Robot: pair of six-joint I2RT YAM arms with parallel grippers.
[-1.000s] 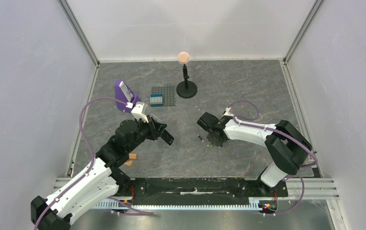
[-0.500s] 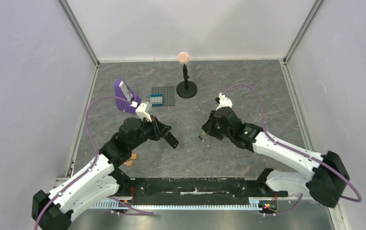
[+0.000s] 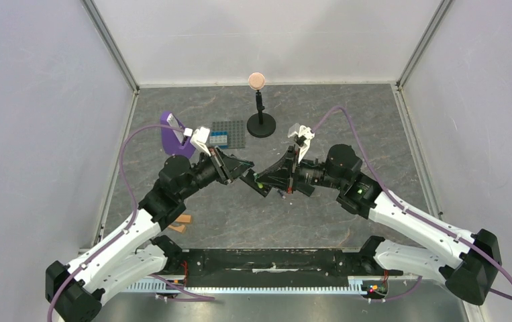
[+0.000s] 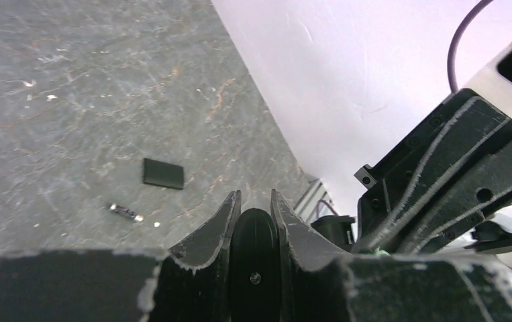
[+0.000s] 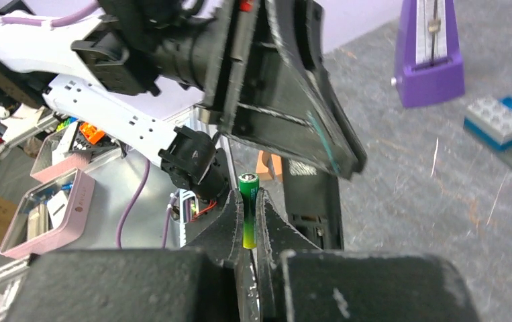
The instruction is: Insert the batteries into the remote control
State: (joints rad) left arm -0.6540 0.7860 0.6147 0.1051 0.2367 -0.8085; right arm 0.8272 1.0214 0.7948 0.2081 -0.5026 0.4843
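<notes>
My left gripper point(image 3: 238, 172) is shut on the remote control point(image 3: 256, 184), a slim black bar held above the table's middle. In the left wrist view the remote's end point(image 4: 254, 249) sits wedged between the fingers point(image 4: 221, 220). My right gripper point(image 5: 247, 198) is shut on the bright green battery point(image 5: 247, 208), which stands upright between the fingertips, just beside the remote's open battery recess point(image 5: 311, 227). From above, the green battery point(image 3: 258, 182) shows next to the remote's tip. The darker battery point(image 4: 125, 213) lies on the table.
A small black rectangular cover point(image 4: 163, 174) lies near the dark battery. A purple stand point(image 3: 171, 134), a grey studded baseplate point(image 3: 238, 129) with a blue brick point(image 3: 219, 140) and a black post with an orange ball point(image 3: 260, 121) stand at the back. Orange-tan blocks point(image 3: 184, 222) lie near the left arm.
The right arm has lifted off the table and swung left with the green battery up to the remote. The left arm has carried the remote right, towards the middle.
</notes>
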